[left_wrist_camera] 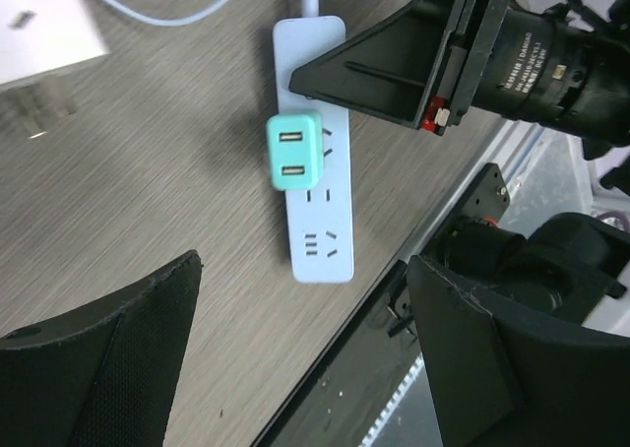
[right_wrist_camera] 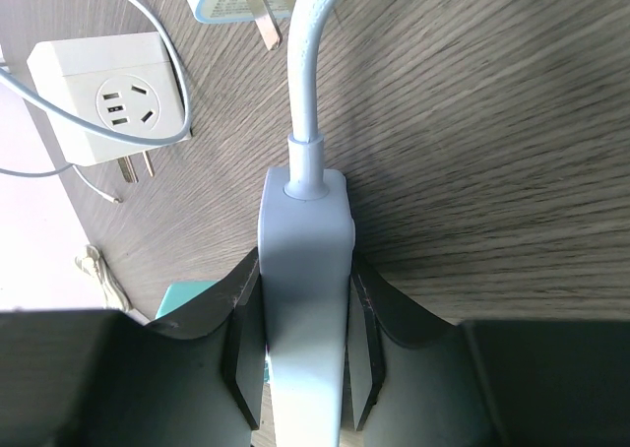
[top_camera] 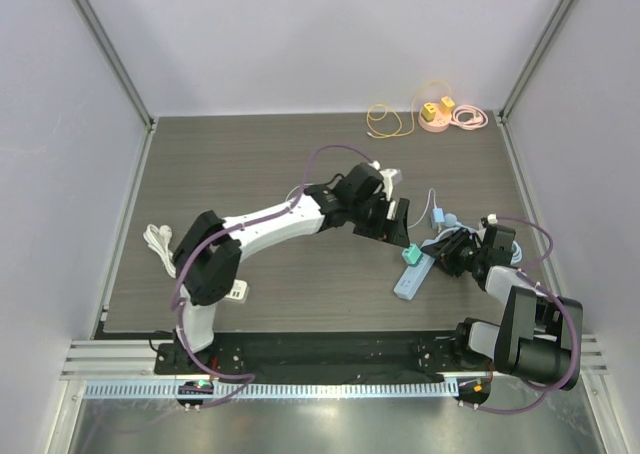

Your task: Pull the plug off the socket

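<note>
teal plug seated in the power strip, strip gripped at its cable end

the power strip [top_camera: 412, 278] lies flat on the counter [top_camera: 250, 164] at the near right. its long axis runs from near-left to far-right, with the cable leaving the far-right end. the teal plug [top_camera: 410, 253] sits in the strip, in the half toward the cable end, with its two usb slots facing up.

the right gripper [top_camera: 447, 252] has its jaws clenched on the cable end of the strip, one on each long side (right wrist view). the left gripper [left_wrist_camera: 300, 314] hangs above the strip with its jaws released and spread wide, touching neither plug nor strip.

at the far right, a pink round base [top_camera: 435, 121] carries two yellow blocks [top_camera: 447, 102].
</note>
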